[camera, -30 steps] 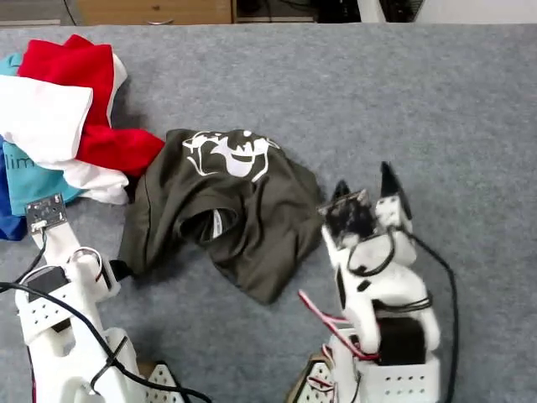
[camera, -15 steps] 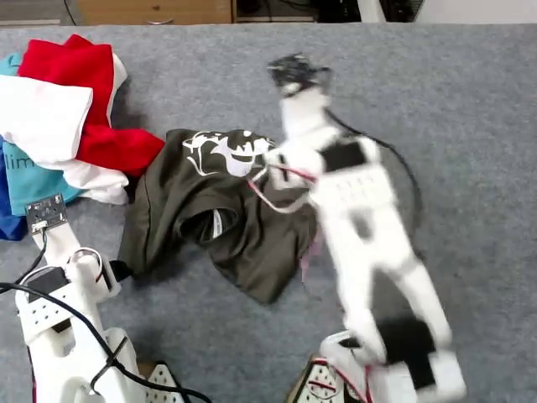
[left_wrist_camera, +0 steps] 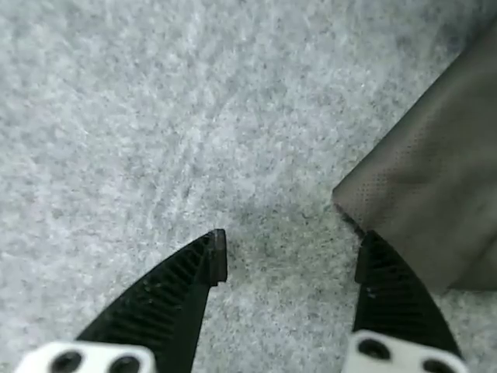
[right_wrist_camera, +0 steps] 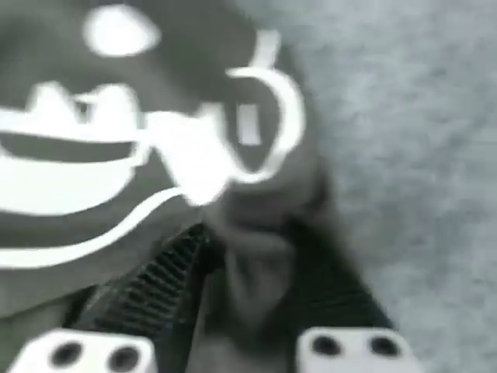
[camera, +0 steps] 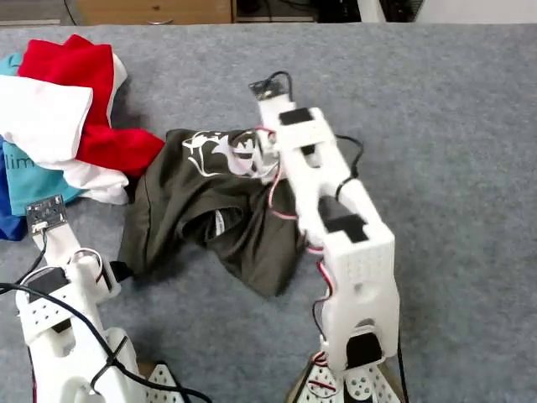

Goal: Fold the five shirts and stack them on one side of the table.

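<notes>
Right gripper on dark shirt, arm stretched out, grip I cannot tell; left gripper spread, arm folded.

A crumpled dark olive shirt lies mid-table beside a heap of other shirts.

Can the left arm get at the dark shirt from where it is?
Probably yes. The left gripper is open over bare table, and the edge of the dark shirt lies right beside one of its fingers, nothing between them.
</notes>
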Tool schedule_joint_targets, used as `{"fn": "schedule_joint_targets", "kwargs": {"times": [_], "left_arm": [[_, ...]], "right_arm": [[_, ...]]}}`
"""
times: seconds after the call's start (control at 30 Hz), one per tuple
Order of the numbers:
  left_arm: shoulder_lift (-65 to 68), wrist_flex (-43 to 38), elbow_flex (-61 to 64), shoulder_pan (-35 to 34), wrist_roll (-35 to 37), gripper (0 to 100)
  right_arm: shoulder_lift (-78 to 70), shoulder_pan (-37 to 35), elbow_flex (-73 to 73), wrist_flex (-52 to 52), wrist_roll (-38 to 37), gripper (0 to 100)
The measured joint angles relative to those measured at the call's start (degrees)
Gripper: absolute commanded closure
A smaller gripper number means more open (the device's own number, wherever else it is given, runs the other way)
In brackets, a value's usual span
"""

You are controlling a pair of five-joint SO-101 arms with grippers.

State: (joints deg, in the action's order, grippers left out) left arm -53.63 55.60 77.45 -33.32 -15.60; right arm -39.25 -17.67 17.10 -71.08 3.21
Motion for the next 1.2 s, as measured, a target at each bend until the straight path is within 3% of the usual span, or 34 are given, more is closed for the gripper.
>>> {"fn": "schedule_joint_targets", "kwargs": {"times": [0.2, 0.33, 0.5, 0.77, 1.0, 1.2], "left_arm": [[0.0, 0.0, 0.0, 0.0, -0.09, 72], [0.0, 0.0, 0.0, 0.0, -0.09, 72], [0.0, 0.0, 0.0, 1.76, -0.09, 72], [0.0, 2.9, -6.24, 14.33, 2.46, 72], [0.0, 6.95, -13.98, 29.45, 6.77, 72], [0.0, 7.91, -14.59, 31.3, 6.95, 72]], "right_arm": [[-0.62, 4.48, 12.75, -15.56, -0.53, 99.8], [1.67, 10.9, 21.98, -27.52, -6.15, 99.8], [12.57, 22.95, 22.77, -29.8, -14.24, 99.8], [31.82, 40.79, 0.44, -29.89, -30.42, 99.8], [43.52, 54.86, -24.18, -22.24, -39.82, 99.8], [54.95, 63.91, -37.54, -21.27, -52.84, 99.7]]}}
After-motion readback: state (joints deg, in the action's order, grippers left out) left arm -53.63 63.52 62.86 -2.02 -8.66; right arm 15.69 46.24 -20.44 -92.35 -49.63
